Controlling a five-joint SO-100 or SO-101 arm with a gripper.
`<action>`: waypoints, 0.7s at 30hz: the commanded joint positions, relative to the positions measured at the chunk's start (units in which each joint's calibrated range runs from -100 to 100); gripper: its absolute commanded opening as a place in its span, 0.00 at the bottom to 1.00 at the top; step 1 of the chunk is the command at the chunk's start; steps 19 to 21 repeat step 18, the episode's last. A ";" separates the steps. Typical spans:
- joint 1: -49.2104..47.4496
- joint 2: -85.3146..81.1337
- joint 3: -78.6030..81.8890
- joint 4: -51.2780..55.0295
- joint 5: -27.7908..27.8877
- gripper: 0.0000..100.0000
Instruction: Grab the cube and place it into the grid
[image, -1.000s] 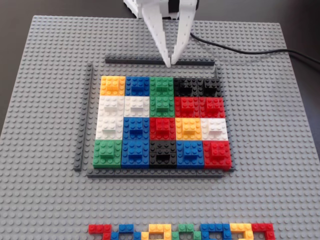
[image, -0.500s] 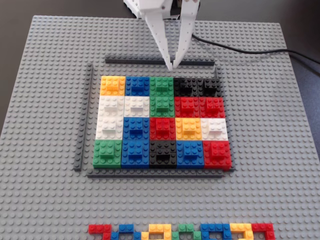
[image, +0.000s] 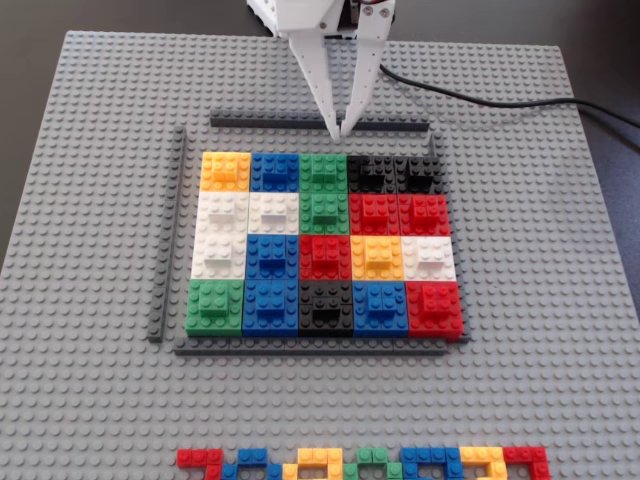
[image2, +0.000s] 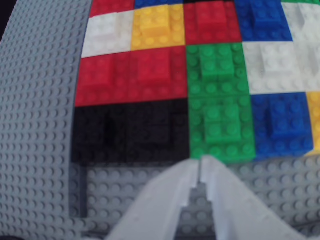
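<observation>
Fixed view: a light grey studded baseplate (image: 90, 400) covers a dark desk (image: 30, 15); a multicoloured brick strip (image: 365, 462) lies at its near edge. The white end effector (image: 340, 130) reaches in from the top, tips nearly closed and empty, just above the grid (image: 322, 242), where a yellow-orange cube (image: 377, 256) sits.

Wrist view: the end effector (image2: 200, 165) tips almost meet beside the grid's (image2: 200, 85) black and green blocks; the cube (image2: 157, 25) lies farther off.
</observation>
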 joint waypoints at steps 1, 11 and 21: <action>0.47 -1.95 0.53 0.07 -0.29 0.00; 0.54 -1.95 0.53 -0.13 -0.34 0.00; 0.54 -1.95 0.53 -0.22 -0.15 0.00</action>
